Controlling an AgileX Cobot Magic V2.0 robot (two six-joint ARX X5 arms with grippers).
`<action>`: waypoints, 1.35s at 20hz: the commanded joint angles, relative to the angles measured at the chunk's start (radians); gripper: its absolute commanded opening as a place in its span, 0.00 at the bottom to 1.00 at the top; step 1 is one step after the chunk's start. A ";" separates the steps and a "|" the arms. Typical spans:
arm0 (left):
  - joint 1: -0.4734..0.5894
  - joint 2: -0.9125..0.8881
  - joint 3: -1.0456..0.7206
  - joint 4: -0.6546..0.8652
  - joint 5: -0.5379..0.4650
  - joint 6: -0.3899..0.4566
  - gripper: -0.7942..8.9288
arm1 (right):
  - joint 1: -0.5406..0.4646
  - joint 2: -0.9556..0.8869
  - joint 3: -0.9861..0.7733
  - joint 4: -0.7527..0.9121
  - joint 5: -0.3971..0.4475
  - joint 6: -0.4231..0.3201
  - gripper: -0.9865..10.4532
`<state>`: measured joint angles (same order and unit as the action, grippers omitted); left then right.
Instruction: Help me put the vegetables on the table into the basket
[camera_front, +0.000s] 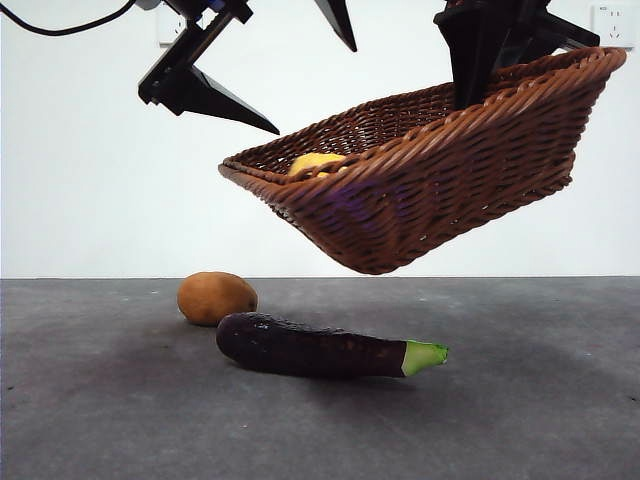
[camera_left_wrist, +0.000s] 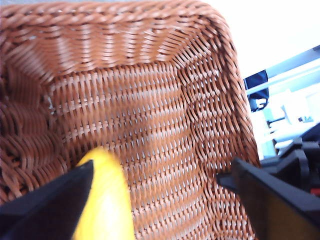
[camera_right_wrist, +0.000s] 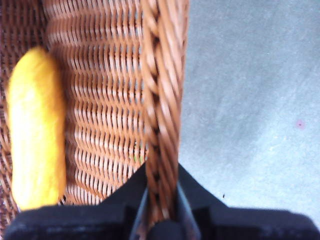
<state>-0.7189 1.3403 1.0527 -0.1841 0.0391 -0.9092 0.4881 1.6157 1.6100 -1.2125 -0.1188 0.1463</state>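
At the upper left of the front view we note the left gripper (camera_front: 300, 80) hanging above the basket's low end, jaws spread wide and holding nothing. Below it, at lower left of centre, the potato (camera_front: 216, 297) rests on the table (camera_front: 540, 400), with the eggplant (camera_front: 320, 347) lying just in front of it, green stem end pointing right. We cannot tell whether the two touch. At centre, the wicker basket (camera_front: 440, 190) hangs clear of the table, tilted down to the left. The corn cob (camera_front: 314, 162) lies inside, at the low end. At the upper right, the right gripper (camera_right_wrist: 161, 200) is clamped narrow on the basket's raised rim.
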 joint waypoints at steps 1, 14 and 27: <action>0.031 -0.006 0.067 -0.062 0.004 0.207 0.57 | -0.024 -0.006 -0.003 -0.010 -0.003 -0.002 0.08; 0.382 0.207 0.369 -0.608 0.100 0.720 0.57 | -0.256 -0.007 -0.003 -0.127 -0.005 -0.093 0.08; 0.445 0.542 0.371 -0.323 0.218 0.098 0.57 | -0.274 -0.007 -0.003 -0.148 -0.004 -0.150 0.08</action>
<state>-0.2684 1.8793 1.4273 -0.5053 0.2588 -0.7620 0.2153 1.6157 1.6100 -1.3518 -0.1143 0.0097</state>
